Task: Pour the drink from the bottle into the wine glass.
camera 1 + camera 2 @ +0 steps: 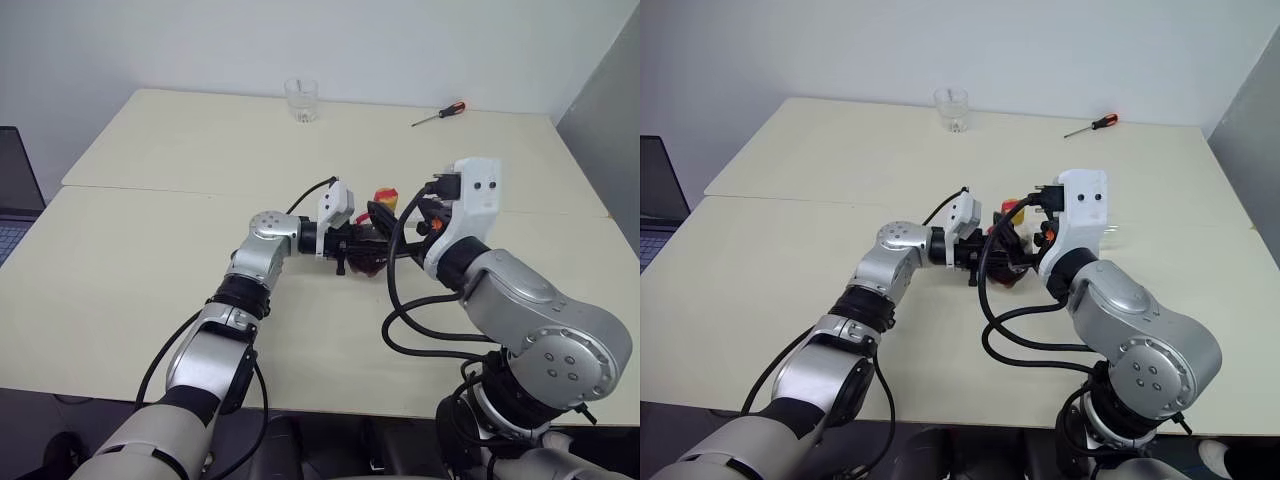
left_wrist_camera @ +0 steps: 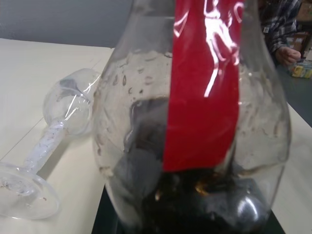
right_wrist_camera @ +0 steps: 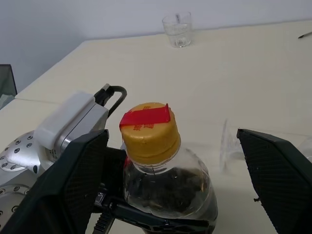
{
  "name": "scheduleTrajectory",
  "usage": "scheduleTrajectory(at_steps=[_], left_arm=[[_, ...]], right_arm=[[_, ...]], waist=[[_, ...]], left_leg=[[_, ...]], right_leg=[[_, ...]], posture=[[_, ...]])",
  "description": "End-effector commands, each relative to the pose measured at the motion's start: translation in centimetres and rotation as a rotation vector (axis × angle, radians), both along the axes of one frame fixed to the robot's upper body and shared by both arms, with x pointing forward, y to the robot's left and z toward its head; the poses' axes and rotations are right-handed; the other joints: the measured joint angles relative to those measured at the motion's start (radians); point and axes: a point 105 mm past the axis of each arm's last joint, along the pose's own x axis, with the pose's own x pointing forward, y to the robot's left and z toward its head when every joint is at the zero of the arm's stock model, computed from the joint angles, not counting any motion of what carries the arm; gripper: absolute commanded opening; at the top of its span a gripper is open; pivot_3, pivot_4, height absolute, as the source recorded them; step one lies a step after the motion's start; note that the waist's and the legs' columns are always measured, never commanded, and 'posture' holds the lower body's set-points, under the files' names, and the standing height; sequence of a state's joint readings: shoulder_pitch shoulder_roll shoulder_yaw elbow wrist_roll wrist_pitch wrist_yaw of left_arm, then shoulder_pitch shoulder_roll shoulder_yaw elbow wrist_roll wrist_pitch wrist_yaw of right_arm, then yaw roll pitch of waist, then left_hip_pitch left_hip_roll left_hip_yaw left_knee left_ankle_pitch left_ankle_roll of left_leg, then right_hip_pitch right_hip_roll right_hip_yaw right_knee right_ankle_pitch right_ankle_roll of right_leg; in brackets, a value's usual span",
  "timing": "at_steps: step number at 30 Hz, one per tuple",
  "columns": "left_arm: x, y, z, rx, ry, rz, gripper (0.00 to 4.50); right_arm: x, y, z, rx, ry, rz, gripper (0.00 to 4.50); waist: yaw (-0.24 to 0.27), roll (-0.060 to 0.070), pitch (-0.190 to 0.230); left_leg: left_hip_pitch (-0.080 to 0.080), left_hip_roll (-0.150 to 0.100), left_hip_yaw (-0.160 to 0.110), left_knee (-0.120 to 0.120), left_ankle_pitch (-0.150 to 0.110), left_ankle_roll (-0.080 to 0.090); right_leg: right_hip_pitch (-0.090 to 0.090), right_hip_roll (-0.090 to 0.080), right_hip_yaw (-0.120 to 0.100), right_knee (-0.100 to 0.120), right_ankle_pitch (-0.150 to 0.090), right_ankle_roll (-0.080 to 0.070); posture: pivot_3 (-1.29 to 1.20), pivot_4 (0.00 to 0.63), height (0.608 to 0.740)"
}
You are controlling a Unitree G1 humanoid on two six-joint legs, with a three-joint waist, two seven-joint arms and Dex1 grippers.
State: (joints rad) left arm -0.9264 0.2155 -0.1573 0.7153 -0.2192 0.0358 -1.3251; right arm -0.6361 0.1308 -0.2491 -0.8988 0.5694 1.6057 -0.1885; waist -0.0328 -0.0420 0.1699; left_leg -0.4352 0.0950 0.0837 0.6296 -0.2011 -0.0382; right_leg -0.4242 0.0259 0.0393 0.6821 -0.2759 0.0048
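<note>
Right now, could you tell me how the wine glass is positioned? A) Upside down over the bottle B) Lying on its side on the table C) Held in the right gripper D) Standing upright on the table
B: the left wrist view shows the wine glass lying on its side on the table, stem and foot level, beside the bottle.

We see the bottle (image 3: 165, 185) standing upright, its yellow cap (image 3: 148, 131) with a red strip in place, a red label running down its clear round body. The drink (image 2: 195, 204), dark and almost black, sits low in it. Just beside it the wine glass (image 2: 53, 141), clear and stemmed, lies on its side on the surface (image 1: 150, 230).
</note>
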Motion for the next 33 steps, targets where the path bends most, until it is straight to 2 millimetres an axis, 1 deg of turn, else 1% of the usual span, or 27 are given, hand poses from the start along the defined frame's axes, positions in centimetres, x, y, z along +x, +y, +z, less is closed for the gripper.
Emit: scheduleTrajectory(at_steps=[1, 12, 15, 17, 19, 25, 26, 31, 33], left_arm=[[-0.3, -0.3, 1.8, -0.03, -0.069, -0.027, 0.9], [-0.5, -0.5, 1.3, -0.018, -0.068, -0.026, 0.9], [-0.5, -0.5, 1.3, -0.019, -0.067, -0.025, 0.9], [-0.5, -0.5, 1.3, -0.02, -0.067, -0.023, 0.9], [-0.5, -0.5, 1.3, -0.021, -0.066, -0.022, 0.9], [-0.3, -0.4, 1.3, -0.02, -0.067, -0.015, 0.9], [-0.3, -0.4, 1.3, -0.02, -0.067, -0.014, 0.9], [-0.3, -0.3, 1.3, -0.021, -0.068, -0.012, 0.9], [-0.4, -0.3, 1.3, -0.025, -0.066, -0.016, 0.9]], right_arm=[[-0.4, 1.1, 1.2, 0.025, -0.04, 0.042, 4.5], [0.0, 0.9, 2.1, 0.041, -0.059, 0.034, 4.5], [0.1, 0.9, 2.1, 0.043, -0.058, 0.032, 4.5], [0.1, 1.0, 2.1, 0.045, -0.054, 0.034, 4.13], [0.1, 1.0, 2.0, 0.045, -0.051, 0.035, 3.59], [0.1, 1.0, 2.0, 0.042, -0.049, 0.04, 1.41], [0.1, 1.0, 1.9, 0.042, -0.049, 0.041, 1.25], [0.3, 0.7, 1.9, 0.029, -0.052, 0.042, 1.24], [0.5, 0.0, 2.7, -0.047, -0.117, 0.094, 1.24]], waist=[[0.0, 0.0, 0.0], [0.0, 0.0, 0.0], [0.0, 0.0, 0.0], [0.0, 0.0, 0.0], [0.0, 0.0, 0.0], [0.0, 0.0, 0.0], [0.0, 0.0, 0.0], [0.0, 0.0, 0.0], [0.0, 0.0, 0.0]], left_leg=[[0.0, 0.0, 0.0, 0.0, 0.0, 0.0], [0.0, 0.0, 0.0, 0.0, 0.0, 0.0], [0.0, 0.0, 0.0, 0.0, 0.0, 0.0], [0.0, 0.0, 0.0, 0.0, 0.0, 0.0], [0.0, 0.0, 0.0, 0.0, 0.0, 0.0], [0.0, 0.0, 0.0, 0.0, 0.0, 0.0], [0.0, 0.0, 0.0, 0.0, 0.0, 0.0], [0.0, 0.0, 0.0, 0.0, 0.0, 0.0], [0.0, 0.0, 0.0, 0.0, 0.0, 0.0]], right_leg=[[0.0, 0.0, 0.0, 0.0, 0.0, 0.0], [0.0, 0.0, 0.0, 0.0, 0.0, 0.0], [0.0, 0.0, 0.0, 0.0, 0.002, -0.003], [0.0, 0.0, 0.0, 0.0, 0.002, -0.003], [0.0, 0.0, 0.0, 0.0, 0.002, -0.003], [0.0, 0.0, 0.0, 0.0, 0.002, -0.003], [0.0, 0.0, 0.0, 0.0, 0.002, -0.003], [0.0, 0.0, 0.0, 0.0, 0.002, -0.003], [0.0, 0.0, 0.0, 0.001, 0.002, -0.003]], posture=[[0.0, 0.15, 0.74], [0.0, 0.15, 0.74], [0.0, 0.15, 0.74], [0.0, 0.15, 0.74], [0.0, 0.15, 0.74], [0.0, 0.15, 0.74], [0.0, 0.15, 0.74], [0.0, 0.15, 0.74], [0.0, 0.15, 0.74]])
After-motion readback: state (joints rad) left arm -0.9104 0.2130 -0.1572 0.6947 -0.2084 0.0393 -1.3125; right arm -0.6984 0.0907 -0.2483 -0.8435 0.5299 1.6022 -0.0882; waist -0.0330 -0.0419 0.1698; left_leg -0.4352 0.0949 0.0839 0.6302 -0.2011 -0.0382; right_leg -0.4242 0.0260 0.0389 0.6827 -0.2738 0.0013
